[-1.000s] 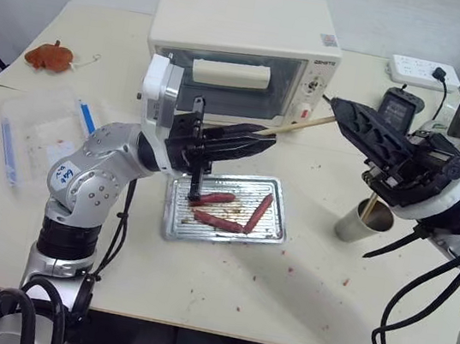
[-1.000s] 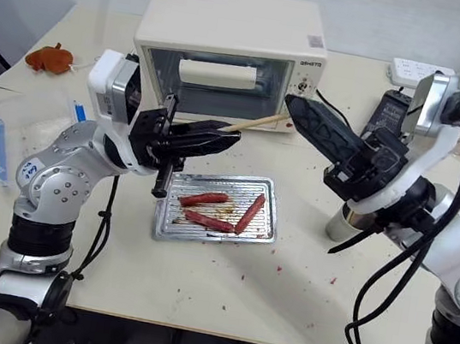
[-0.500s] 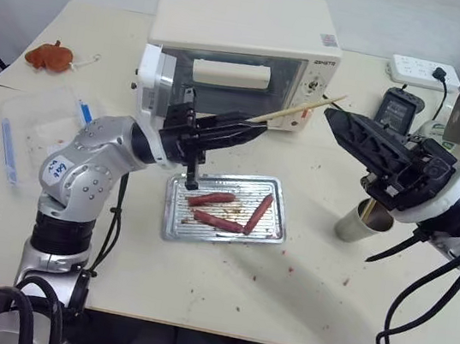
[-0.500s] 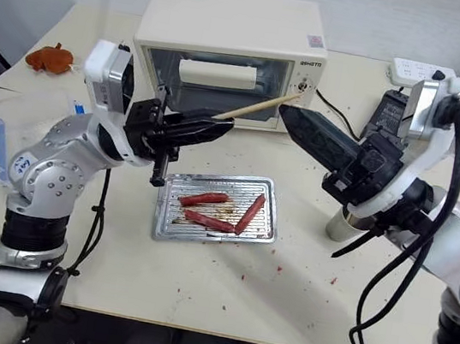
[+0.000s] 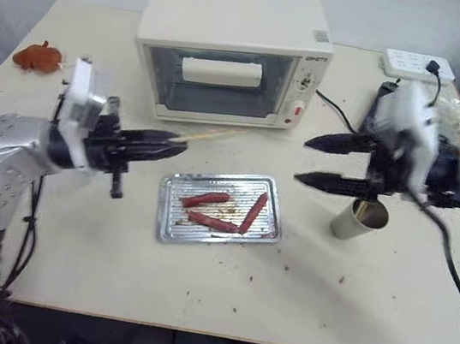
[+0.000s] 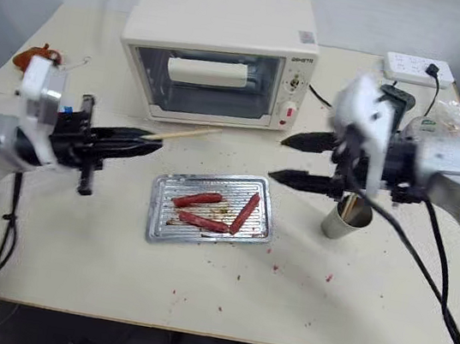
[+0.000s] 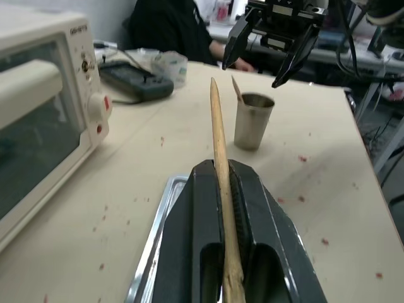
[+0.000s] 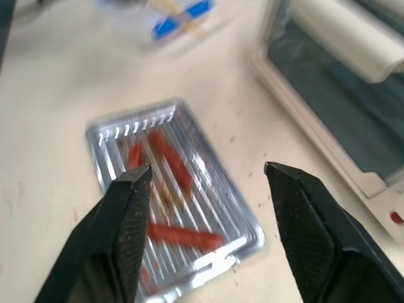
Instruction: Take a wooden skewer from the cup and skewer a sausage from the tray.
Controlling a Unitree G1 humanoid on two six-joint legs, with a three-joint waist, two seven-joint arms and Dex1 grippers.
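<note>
left tool (image 5: 161,138) closed on the wooden skewer (image 5: 205,135), left of the tray (image 5: 216,235), stick tip over the worktop (image 5: 299,286) behind the tray | tray holds three sausages (image 5: 208,200) | right tool (image 5: 305,160) open, empty, right of the tray, beside the cup (image 5: 358,221)

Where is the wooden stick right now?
The wooden stick is clamped in the robot's left hand, on the left of the head views. Its tip pokes out over the table between the toaster oven and the metal tray.
</note>
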